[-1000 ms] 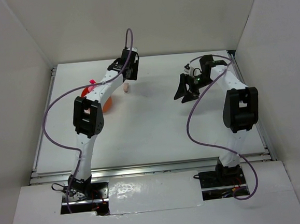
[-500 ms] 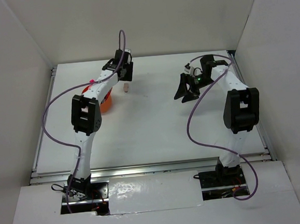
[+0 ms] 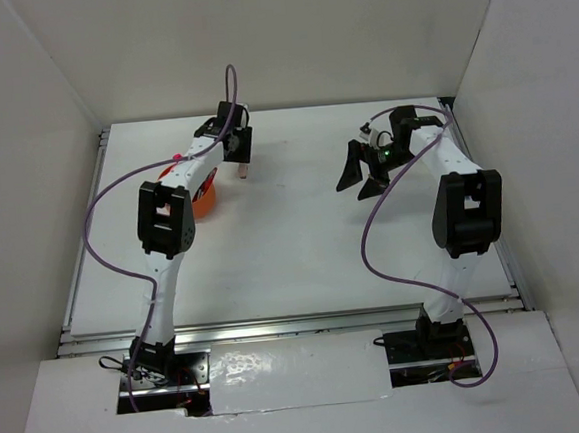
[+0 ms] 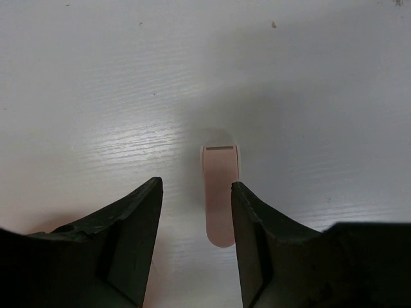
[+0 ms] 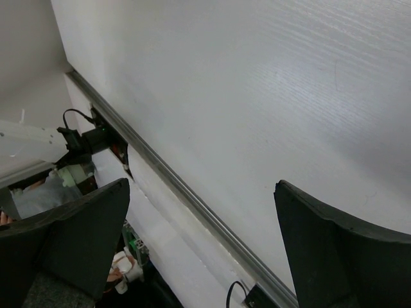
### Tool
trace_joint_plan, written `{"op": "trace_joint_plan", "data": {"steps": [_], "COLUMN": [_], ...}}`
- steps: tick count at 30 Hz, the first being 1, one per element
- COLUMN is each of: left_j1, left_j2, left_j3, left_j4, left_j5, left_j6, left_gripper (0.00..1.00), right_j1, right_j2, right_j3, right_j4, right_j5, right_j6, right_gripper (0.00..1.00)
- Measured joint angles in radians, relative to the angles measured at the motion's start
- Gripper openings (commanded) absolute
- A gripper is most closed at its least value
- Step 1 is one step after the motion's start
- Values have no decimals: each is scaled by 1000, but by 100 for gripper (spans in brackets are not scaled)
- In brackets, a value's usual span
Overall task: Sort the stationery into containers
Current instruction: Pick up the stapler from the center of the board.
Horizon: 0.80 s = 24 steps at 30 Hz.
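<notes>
No text you can read anywhere. Only mark: a thin grey strip point(image 4: 220, 148) across the far end of the pale pink piece point(image 4: 220, 192), too faint to read as a label. That piece lies on the white table point(image 4: 96, 77), rounded end toward the cam, betw. the fingers of your left gripper point(image 4: 196, 187). Jaws are spread, not pinching: the piece sits right against one finger, w/ a clear gap to the other. Can't tell if that near finger actually touches it.

Top view: same piece shows as a tiny pink sliver under the left gripper, far-left part of the table. The orange tub point(image 3: 206, 198) is near it, toward the left wall, mostly hidden behind the left arm point(image 3: 181, 180); dividers not visible, but some red and dark contents are. A pink tip point(image 3: 177, 158) pokes out past the arm by the tub; can't tell what it is.

Your right gripper point(image 3: 359, 181): jaws wide apart, nothing betw. them, hanging over the table well apart from the tub. Its wrist cam gives table, an edge rail point(image 5: 186, 192) and, beyond it, part of a white robot arm, wiring point(image 5: 83, 138) and other clutter.
</notes>
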Motion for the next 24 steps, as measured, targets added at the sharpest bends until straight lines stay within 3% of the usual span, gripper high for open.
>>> {"op": "trace_joint_plan", "data": {"steps": [24], "left_j1": [5], "left_j2": [3], "left_j3": [-31], "left_j4": [-14], "left_j5": [67], "left_j6": [-22], "left_gripper": [48], "right_j1": [-3], "right_j2": [0], "right_j3": [0], "right_j4": [-4], "right_j5": [-6], "right_j6": [-1], "right_gripper": [100]}}
